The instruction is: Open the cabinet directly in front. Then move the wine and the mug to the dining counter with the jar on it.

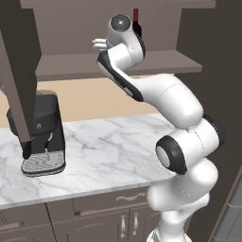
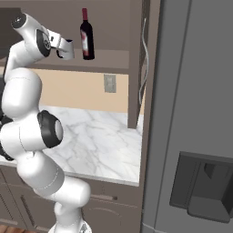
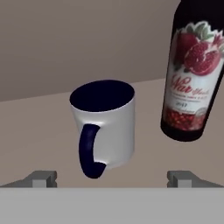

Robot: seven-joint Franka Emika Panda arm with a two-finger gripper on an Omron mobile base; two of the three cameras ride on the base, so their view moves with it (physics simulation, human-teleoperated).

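The cabinet [image 2: 136, 63] stands open, its doors swung wide, and on its bare brown shelf sit two things: the mug [image 3: 105, 124] on the left and the wine [image 3: 194, 74] on the right, close beside each other but not touching. The mug stands upright, mouth up, showing a dark navy inside with nothing visible in it; its dark handle faces the camera on the hand, a little left of centre. The wine stands upright too, long axis vertical though it leans in the tilted hand view, label with red fruit turned toward the hand; its red foil neck rises above the arm in the left base view. The gripper [image 3: 111, 177] is raised to shelf height just in front of the mug, its jaws spread wide with nothing between them, one fingertip [image 3: 41, 177] left of the mug's base and the other below the bottle's foot. The mug lies straight ahead of the gap between the fingers, near but not touched; the wine lies ahead and to the right. Below the shelf, the marble worktop [image 1: 118, 146] carries a black coffee machine [image 1: 42, 137] at its left.
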